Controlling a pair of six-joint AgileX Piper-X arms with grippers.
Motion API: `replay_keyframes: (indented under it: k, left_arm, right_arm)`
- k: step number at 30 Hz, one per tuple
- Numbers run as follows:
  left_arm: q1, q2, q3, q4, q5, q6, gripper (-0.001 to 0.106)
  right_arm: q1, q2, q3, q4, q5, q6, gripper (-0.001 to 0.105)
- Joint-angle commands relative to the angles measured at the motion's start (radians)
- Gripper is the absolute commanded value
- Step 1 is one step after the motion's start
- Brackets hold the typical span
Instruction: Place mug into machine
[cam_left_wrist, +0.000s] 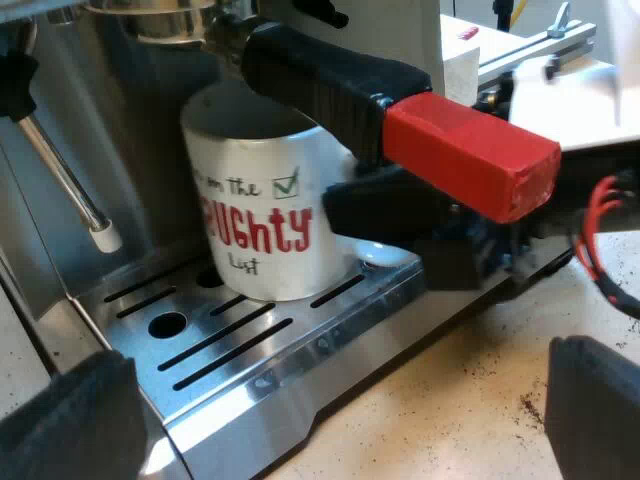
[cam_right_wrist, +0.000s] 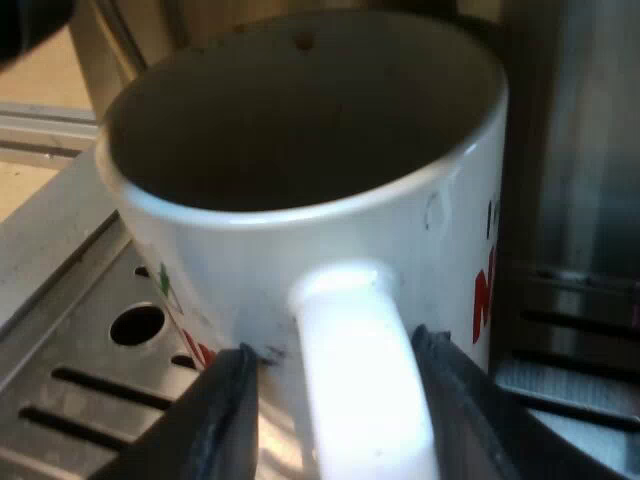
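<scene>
A white mug (cam_left_wrist: 262, 215) with red and black lettering stands upright on the machine's slotted drip tray (cam_left_wrist: 250, 352), under the metal holder, whose dark handle ends in a red block (cam_left_wrist: 470, 155). My right gripper (cam_left_wrist: 400, 215) is at the mug's handle. Seen from the right wrist, the handle (cam_right_wrist: 360, 360) stands between the right gripper's (cam_right_wrist: 340, 430) fingers: one finger touches it and a narrow gap shows at the other, so this gripper is open. The mug (cam_right_wrist: 300, 130) is empty. My left gripper (cam_left_wrist: 330, 410) hovers open before the tray, well short of the mug, holding nothing.
The machine's steam wand (cam_left_wrist: 65, 180) hangs down beside the mug, over the tray's edge. Coffee grounds speckle the beige counter (cam_left_wrist: 470, 400) below the tray. A white box (cam_left_wrist: 460, 60) and a metal bracket (cam_left_wrist: 540, 45) lie beyond the red handle end.
</scene>
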Motion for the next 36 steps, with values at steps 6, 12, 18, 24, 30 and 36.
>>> replay_keyframes:
  k: [6, 12, 18, 24, 30, 36]
  left_arm:
    - [-0.002, -0.002, -0.002, -0.011, 0.005, -0.011, 0.082]
    - [-0.002, -0.002, -0.002, -0.011, 0.005, -0.011, 0.082]
    - [-0.002, -0.002, -0.002, -0.014, 0.005, -0.011, 0.082]
    - [-0.002, -0.002, -0.006, -0.048, 0.005, -0.011, 0.082]
    - [-0.002, -0.002, -0.114, 0.022, 0.003, -0.011, 0.082]
    - [-0.002, -0.004, -0.229, 0.142, 0.003, -0.011, 0.082]
  right_arm:
    - [-0.018, 0.037, -0.079, -0.001, -0.031, -0.019, 0.038]
    - [-0.016, -0.009, -0.073, 0.107, -0.012, -0.001, 0.038]
    - [-0.016, -0.111, 0.002, 0.223, -0.007, 0.043, 0.038]
    - [0.022, -0.259, 0.113, 0.273, 0.028, 0.05, 0.038]
    - [0.138, -0.499, 0.153, 0.489, 0.037, 0.05, 0.017]
    - [0.215, -0.647, 0.153, 0.52, 0.051, 0.046, 0.0]
